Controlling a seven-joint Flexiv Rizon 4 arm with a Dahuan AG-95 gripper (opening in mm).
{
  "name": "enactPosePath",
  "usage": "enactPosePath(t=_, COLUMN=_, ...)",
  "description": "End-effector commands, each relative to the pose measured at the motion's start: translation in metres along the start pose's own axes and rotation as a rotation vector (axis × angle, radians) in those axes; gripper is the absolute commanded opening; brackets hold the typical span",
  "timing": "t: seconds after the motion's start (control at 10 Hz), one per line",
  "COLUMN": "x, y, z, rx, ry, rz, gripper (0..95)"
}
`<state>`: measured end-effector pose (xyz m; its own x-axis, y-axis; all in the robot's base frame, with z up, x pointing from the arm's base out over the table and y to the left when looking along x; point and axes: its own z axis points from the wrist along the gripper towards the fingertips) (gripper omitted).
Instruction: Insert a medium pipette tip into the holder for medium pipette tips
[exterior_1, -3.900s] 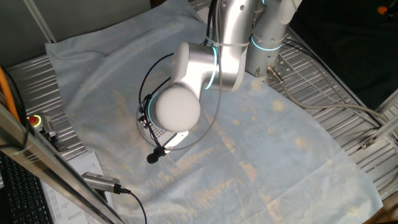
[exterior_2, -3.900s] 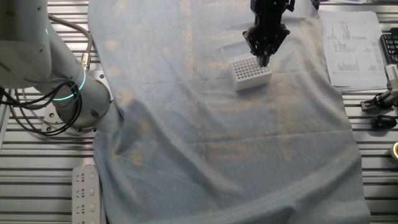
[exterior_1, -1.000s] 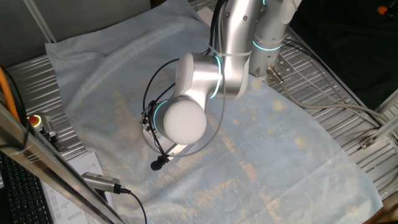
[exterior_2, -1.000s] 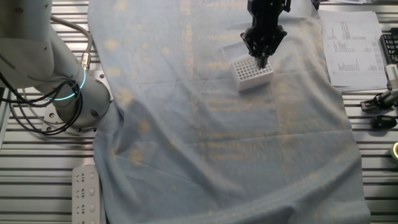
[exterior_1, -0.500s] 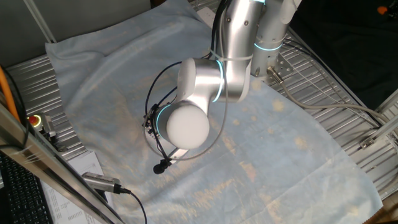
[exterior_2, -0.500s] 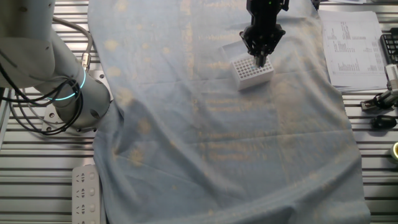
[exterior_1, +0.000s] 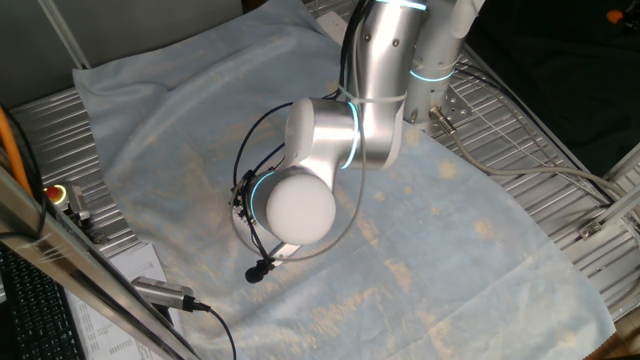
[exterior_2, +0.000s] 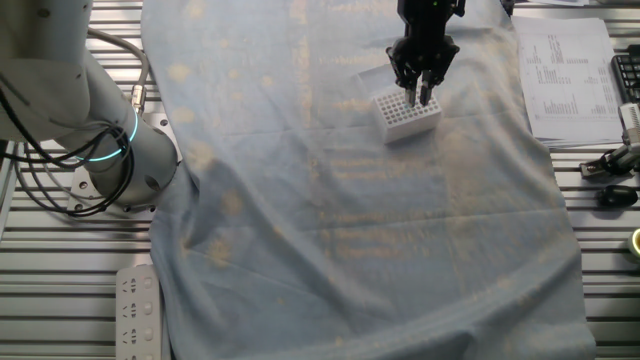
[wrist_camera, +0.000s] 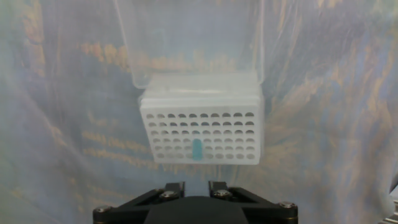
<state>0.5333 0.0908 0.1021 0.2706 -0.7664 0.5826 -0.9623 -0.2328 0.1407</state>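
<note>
The end effector (exterior_2: 421, 93) hangs right over the white rack (exterior_2: 408, 115), its two dark fingers (exterior_2: 411, 88) nearly closed with nothing between them. From the hand view, the little teal pipette tip (wrist_camera: 197, 149) is standing in one of the holes in the rack (wrist_camera: 200, 130), in a row near the edge closest to the camera, about the middle of that row. The rest of the holes look dark and unfilled. Behind the rack a clear lid (wrist_camera: 189, 40) lies flat on the cloth (wrist_camera: 323, 124). The rack sits on a pale blue, wrinkled cloth (exterior_2: 350, 220) covering the bench (exterior_2: 60, 300). From the one fixed view, the arm's round white joint (exterior_1: 300, 208) hides most of the rack. Printed papers (exterior_2: 565, 80) lie beside the cloth.
</note>
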Motion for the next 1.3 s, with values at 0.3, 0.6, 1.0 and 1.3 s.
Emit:
enactPosePath(t=0.3, x=0.018, y=0.007, z=-0.006, rx=0.018, ry=-0.053, rz=0.072, gripper=38.0)
enactPosePath(t=0.6, x=0.050, y=0.011, z=-0.006, rx=0.032, ry=-0.141, rz=0.123, gripper=38.0)
enactPosePath(t=1.0, x=0.079, y=0.007, z=-0.014, rx=-0.038, ry=-0.335, rz=0.442, gripper=19.0)
enactPosePath(t=1.3, x=0.090, y=0.011, z=-0.014, rx=-0.135, ry=-0.465, rz=0.790, gripper=19.0)
